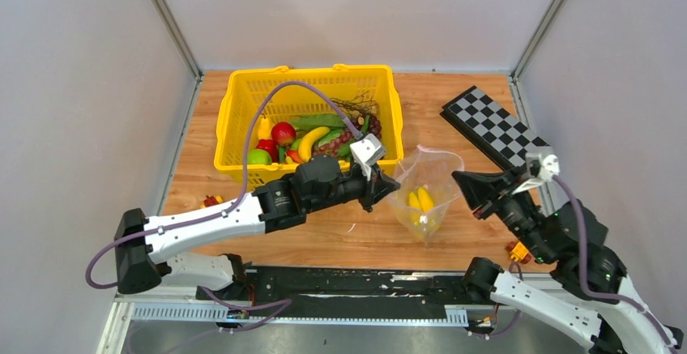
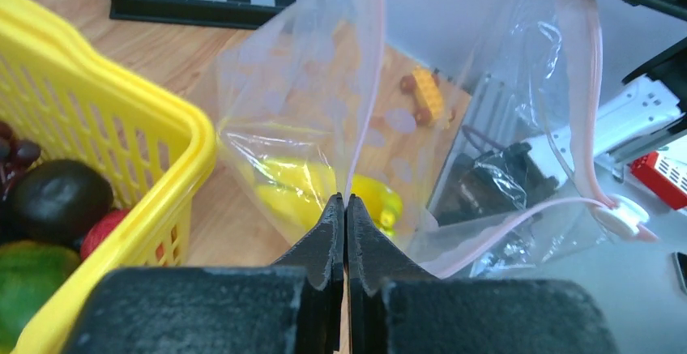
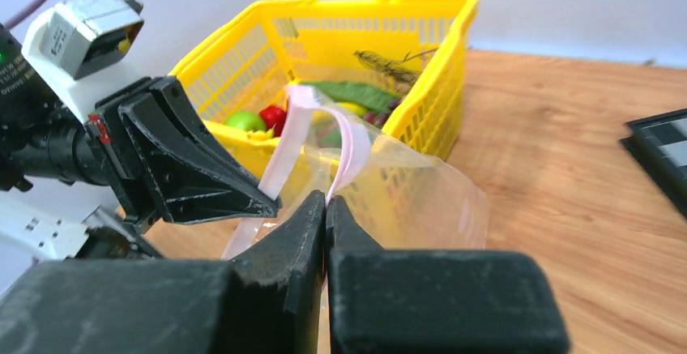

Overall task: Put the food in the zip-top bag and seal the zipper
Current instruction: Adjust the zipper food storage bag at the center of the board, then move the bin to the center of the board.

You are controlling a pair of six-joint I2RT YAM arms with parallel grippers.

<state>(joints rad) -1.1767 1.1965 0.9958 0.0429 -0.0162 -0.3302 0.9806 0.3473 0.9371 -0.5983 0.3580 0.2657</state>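
Note:
The clear zip-top bag hangs open above the wood in front of the yellow basket, with yellow bananas inside it. My left gripper is shut on the bag's left rim, and the film runs up from its closed tips. My right gripper is shut on the right rim, pinching the pink zipper at its tips. The rest of the food, including apples, a banana, grapes and green pods, lies in the basket.
A black-and-white checkerboard lies at the back right. A small red-and-yellow toy sits by the left arm. An orange piece sits near the right arm's base. Grey walls close in on both sides.

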